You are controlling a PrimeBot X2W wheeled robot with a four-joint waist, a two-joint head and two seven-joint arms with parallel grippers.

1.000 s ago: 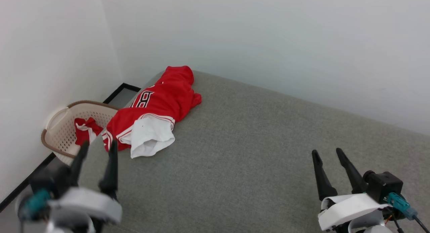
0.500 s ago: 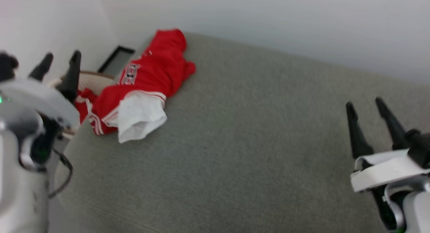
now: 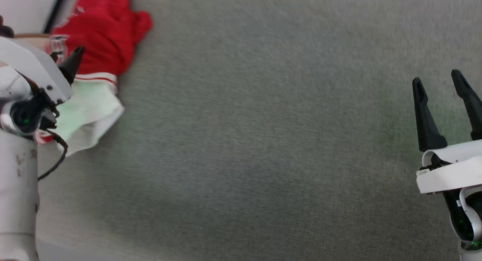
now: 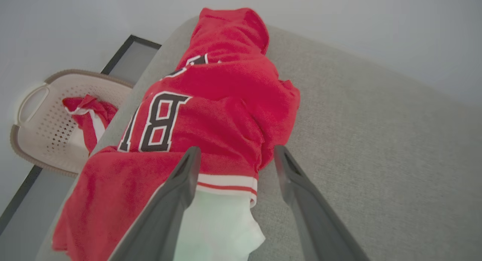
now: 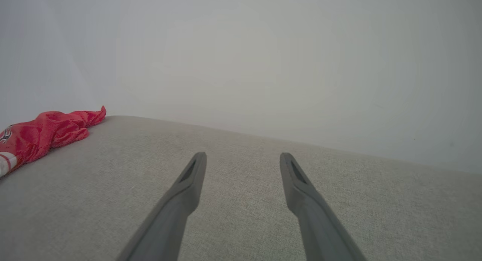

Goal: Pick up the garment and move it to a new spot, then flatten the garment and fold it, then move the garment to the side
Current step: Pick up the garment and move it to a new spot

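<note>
The garment (image 4: 218, 99), a red jersey with black white-outlined letters, lies crumpled at the left edge of the grey cushioned surface (image 3: 263, 140). Its white sleeve (image 4: 222, 227) with striped trim points toward me. My left gripper (image 4: 237, 150) is open just above that sleeve, the trim showing between its fingers; I cannot tell if it touches. In the head view the garment (image 3: 101, 31) is at the top left, with one left finger (image 3: 71, 65) in front of it. My right gripper (image 3: 436, 77) stands open far to the right over bare surface, also seen open as the right gripper (image 5: 244, 155), with the garment (image 5: 45, 131) at far left.
A beige perforated basket (image 4: 41, 140) sits on the floor beyond the surface's left edge, holding another red and white cloth (image 4: 88, 110). Pale walls close off the back and left. A dark floor strip (image 4: 128, 57) runs along the wall.
The head camera has tilted down, shifting the whole picture. My left arm has swung down and forward, over the garment's white sleeve. Both grippers stay open.
</note>
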